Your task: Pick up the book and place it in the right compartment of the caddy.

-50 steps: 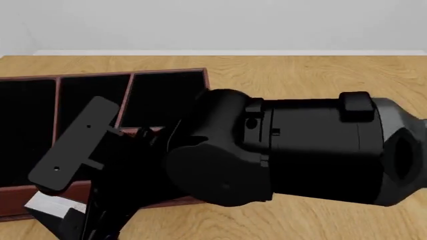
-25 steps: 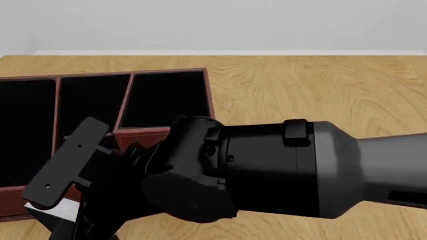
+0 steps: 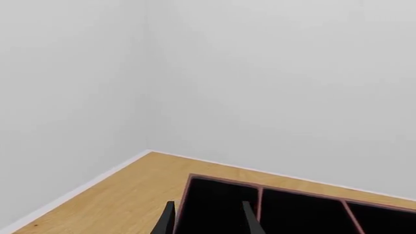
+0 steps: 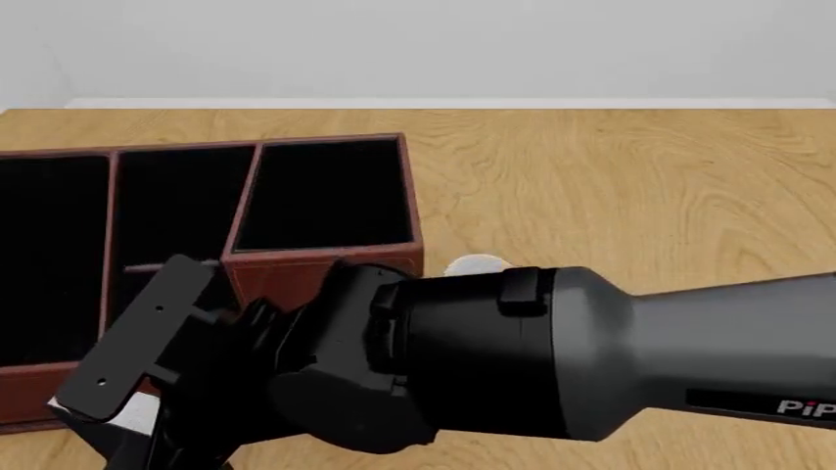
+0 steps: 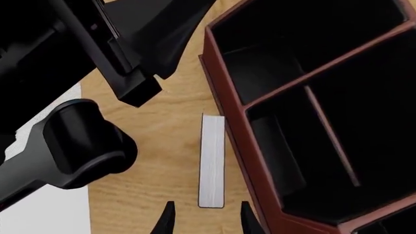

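Right wrist view: right gripper (image 5: 205,219) spread, poised over the book (image 5: 212,161); caddy (image 5: 227,92) beside.

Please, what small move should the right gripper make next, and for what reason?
Probably ease forward until the open right gripper straddles the book, then close. The book stands on edge on the table beside the caddy, its white page edge in line with the gap between the fingers, not yet gripped.
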